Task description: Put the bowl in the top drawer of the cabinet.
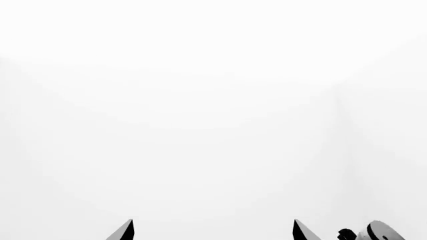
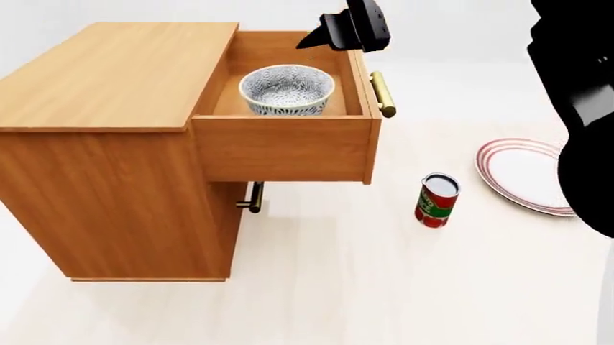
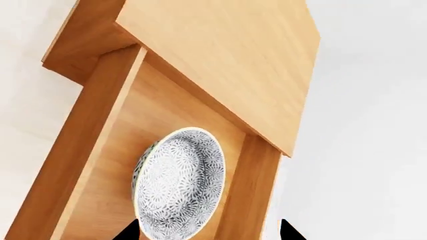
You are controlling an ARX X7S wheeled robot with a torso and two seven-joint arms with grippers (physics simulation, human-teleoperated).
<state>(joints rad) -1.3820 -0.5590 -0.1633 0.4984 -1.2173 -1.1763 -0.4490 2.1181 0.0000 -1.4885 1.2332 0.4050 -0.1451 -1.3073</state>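
Observation:
The speckled blue-grey and white bowl [image 2: 286, 89] sits upright inside the top drawer [image 2: 283, 147], which is pulled out of the orange-brown cabinet [image 2: 111, 93]. My right gripper [image 2: 312, 39] hovers above the drawer's far right corner, open, with nothing held. In the right wrist view the bowl [image 3: 180, 182] lies on the drawer floor [image 3: 127, 150] between and beyond the open fingertips [image 3: 130, 231]. My left gripper [image 1: 213, 231] is open in the left wrist view and faces only blank white. It is out of the head view.
A red can [image 2: 436, 200] stands on the pale floor right of the drawer. A flat white plate with red rings [image 2: 525, 176] lies further right, partly behind my right arm [image 2: 576, 86]. The lower drawer's brass handle [image 2: 255, 197] pokes out under the top drawer.

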